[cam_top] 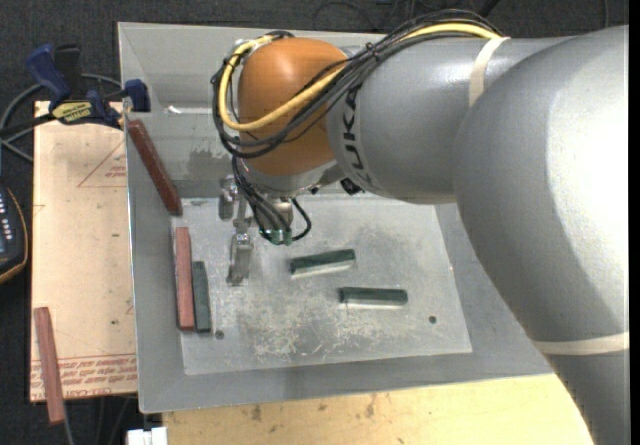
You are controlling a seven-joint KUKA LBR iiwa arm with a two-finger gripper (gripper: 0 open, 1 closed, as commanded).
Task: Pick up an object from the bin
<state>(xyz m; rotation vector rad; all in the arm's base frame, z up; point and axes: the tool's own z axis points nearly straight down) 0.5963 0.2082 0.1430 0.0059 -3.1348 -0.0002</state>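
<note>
Gripper: the gripper (240, 259) is seen low over bare floor, left of centre; whether it is wide or narrow cannot be told, and nothing is seen held in it.
Bin: the bin (300, 358) is sparsely filled, and no heap is seen.
Nearest things: a dark bar (201, 295) lies just left of the gripper, touching a red bar (183, 276) along its side; a green bar (322, 262) lies to the right, apart.
Others: a second green bar (372, 297) lies nearer and further right; a brown bar (153, 165) is leaned on the left wall.
Handling: the bars are judged stiff, light and smooth-sided, so a slip or a swing is likely if one is gripped near an end.
Hold: the green bar is best taken across its narrow width at mid-length; the dark bar is judged harder, since one side is blocked by the red bar.
</note>
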